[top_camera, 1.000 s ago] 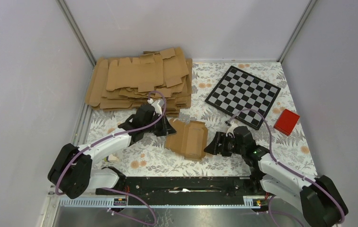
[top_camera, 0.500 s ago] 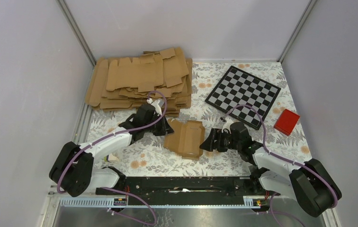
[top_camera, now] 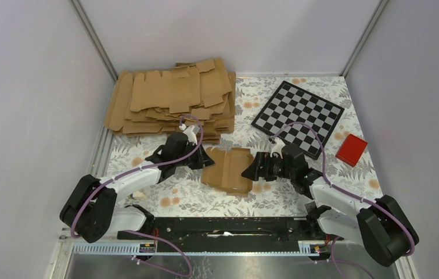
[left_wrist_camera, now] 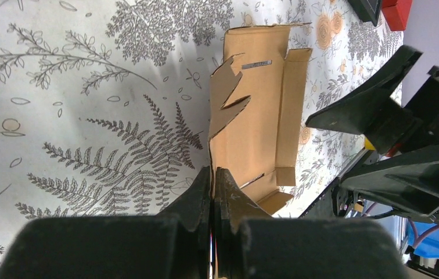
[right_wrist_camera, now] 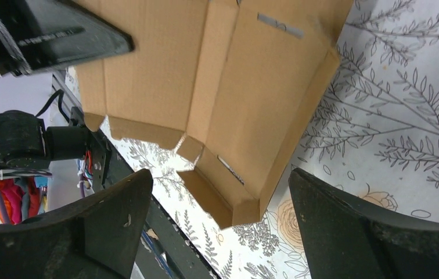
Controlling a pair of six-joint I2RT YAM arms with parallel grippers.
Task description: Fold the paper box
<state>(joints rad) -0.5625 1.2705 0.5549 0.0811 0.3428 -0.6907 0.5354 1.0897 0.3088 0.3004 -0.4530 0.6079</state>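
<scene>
The paper box [top_camera: 229,169] is a small brown kraft blank, half folded, lying on the floral table between my two grippers. It also shows in the left wrist view [left_wrist_camera: 261,110] and in the right wrist view [right_wrist_camera: 217,87]. My left gripper [top_camera: 204,157] is shut on the box's left edge; its fingers [left_wrist_camera: 197,195] pinch a thin upright flap. My right gripper [top_camera: 251,171] is open at the box's right side. Its fingers [right_wrist_camera: 118,209] stand wide apart either side of the box's near corner, without touching it.
A big pile of flat brown cardboard blanks [top_camera: 171,99] lies at the back left. A checkerboard [top_camera: 297,110] lies at the back right with a small red block [top_camera: 351,149] beside it. A black rail [top_camera: 223,228] runs along the near edge.
My right gripper has moved left and away from the bases, up to the box's right side. The box has hardly shifted. The left gripper keeps its hold.
</scene>
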